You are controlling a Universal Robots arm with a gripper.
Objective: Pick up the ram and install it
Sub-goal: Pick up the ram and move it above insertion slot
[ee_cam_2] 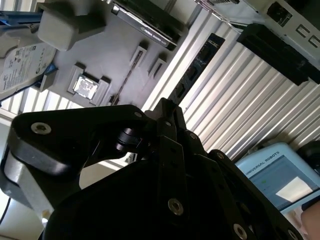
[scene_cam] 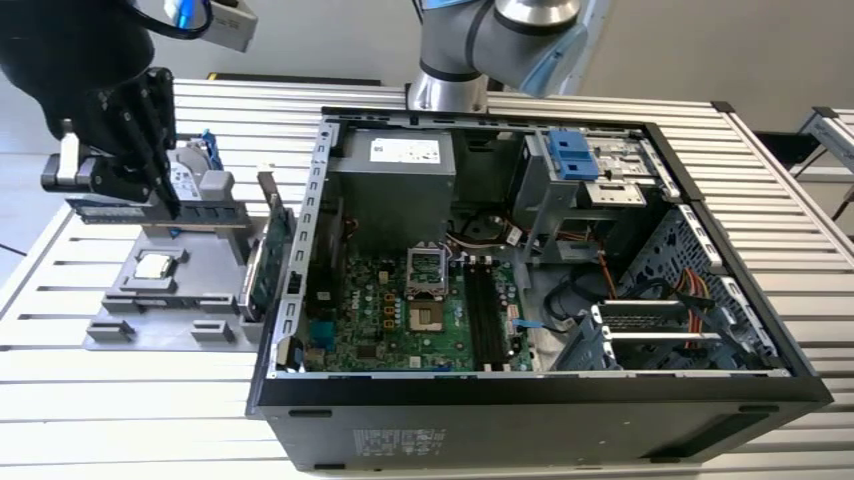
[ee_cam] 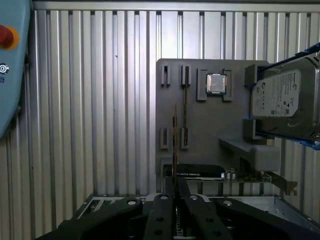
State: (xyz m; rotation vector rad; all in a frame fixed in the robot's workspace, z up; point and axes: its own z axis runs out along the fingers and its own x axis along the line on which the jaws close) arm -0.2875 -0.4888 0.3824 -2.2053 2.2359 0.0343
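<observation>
My black gripper (scene_cam: 163,198) hangs over the grey parts holder (scene_cam: 200,300) at the exterior view's left, outside the open computer case (scene_cam: 534,385). It is shut on the ram (scene_cam: 160,212), a long slim bluish stick held level a little above the holder. In the first wrist view the ram (ee_cam: 175,145) is edge-on, a thin strip rising from between my fingertips (ee_cam: 176,192) and lying in front of the holder's slotted posts (ee_cam: 165,137). The black memory slots (scene_cam: 483,320) lie on the green motherboard inside the case, to the exterior view's right of the gripper.
The holder also carries a processor chip (scene_cam: 156,265), a silver hard drive (ee_cam: 285,100) in a blue-clipped frame and a green card (scene_cam: 274,250) standing beside the case wall. The arm's base (scene_cam: 447,90) stands behind the case. A blue pendant (ee_cam: 12,65) lies on the slatted table.
</observation>
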